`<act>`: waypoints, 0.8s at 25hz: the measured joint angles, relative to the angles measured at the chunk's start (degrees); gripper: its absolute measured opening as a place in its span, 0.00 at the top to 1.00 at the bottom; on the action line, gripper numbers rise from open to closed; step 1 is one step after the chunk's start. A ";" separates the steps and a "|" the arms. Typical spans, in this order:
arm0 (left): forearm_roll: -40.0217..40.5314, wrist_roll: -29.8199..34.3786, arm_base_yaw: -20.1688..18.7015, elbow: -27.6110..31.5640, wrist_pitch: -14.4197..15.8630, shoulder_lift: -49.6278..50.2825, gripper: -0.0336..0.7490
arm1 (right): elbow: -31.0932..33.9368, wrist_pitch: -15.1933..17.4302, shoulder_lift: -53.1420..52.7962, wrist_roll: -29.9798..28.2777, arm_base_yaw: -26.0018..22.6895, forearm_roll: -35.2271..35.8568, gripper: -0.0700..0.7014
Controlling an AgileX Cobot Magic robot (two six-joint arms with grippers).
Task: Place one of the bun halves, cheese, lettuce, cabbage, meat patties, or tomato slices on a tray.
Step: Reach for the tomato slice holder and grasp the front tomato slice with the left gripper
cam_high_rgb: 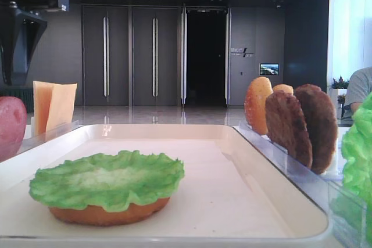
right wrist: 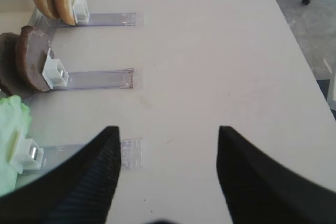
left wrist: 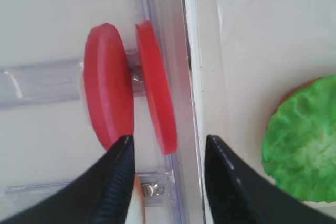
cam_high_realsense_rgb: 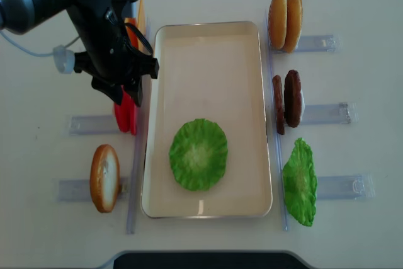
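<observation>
Tray [cam_high_realsense_rgb: 157, 92] holds one lettuce [cam_high_realsense_rgb: 198, 154] leaf atop a bun half [cam_high_rgb: 110, 214]. L gripper [left wrist: 167, 150] jaws apart, straddling the inner of 2 upright tomato slices [left wrist: 156, 85] in clear rack [left wrist: 47, 81] beside tray's left rim. R gripper [right wrist: 168, 135] jaws apart over bare table [right wrist: 220, 51], holding nothing.

Bright, even light throughout; both wrist views are soft, with blurred near edges and faint shadows.

Office lobby, tall dark doors [cam_high_rgb: 131, 56], wall screen [cam_high_rgb: 269, 69]
</observation>
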 joint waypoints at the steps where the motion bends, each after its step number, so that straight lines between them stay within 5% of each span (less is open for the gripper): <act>1: 0.27 0.00 0.00 0.00 0.00 0.00 0.53 | 0.00 0.00 0.00 0.00 0.00 0.00 0.37; 20: 1.50 -0.39 0.00 0.00 -2.78 3.04 0.53 | 0.00 0.00 0.00 0.00 0.00 0.00 0.37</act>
